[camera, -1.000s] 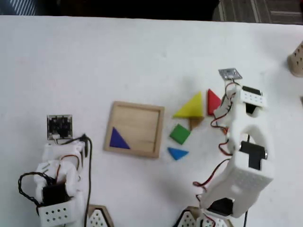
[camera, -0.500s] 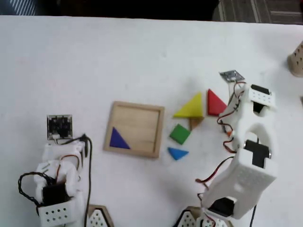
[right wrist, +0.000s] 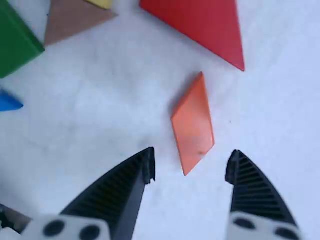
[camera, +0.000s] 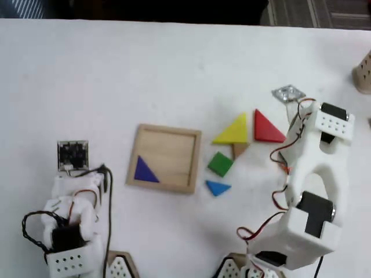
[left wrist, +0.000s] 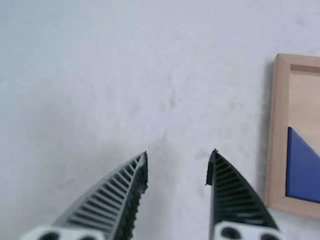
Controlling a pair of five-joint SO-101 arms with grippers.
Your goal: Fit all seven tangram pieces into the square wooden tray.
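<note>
The square wooden tray (camera: pixel 166 134) lies mid-table with a dark blue triangle (camera: pixel 144 169) in its near-left corner. To its right lie a yellow triangle (camera: pixel 233 130), red triangle (camera: pixel 266 127), brown triangle (camera: pixel 239 149), green square (camera: pixel 220 163) and small blue triangle (camera: pixel 217 187). An orange parallelogram (right wrist: pixel 193 125) lies flat just ahead of my right gripper (right wrist: pixel 190 162), which stands open over bare table. My left gripper (left wrist: pixel 177 167) is open above the table, left of the tray (left wrist: pixel 279 130), nothing between its fingers.
The right arm (camera: pixel 310 191) stands over the table's right side, its red wires hanging beside the loose pieces. The left arm (camera: pixel 72 220) rests at the near left. A perforated wooden object (camera: pixel 364 72) stands at the far right edge.
The right arm has swung to the right, uncovering the whole red triangle. The pieces, the tray and the left arm have not moved.
</note>
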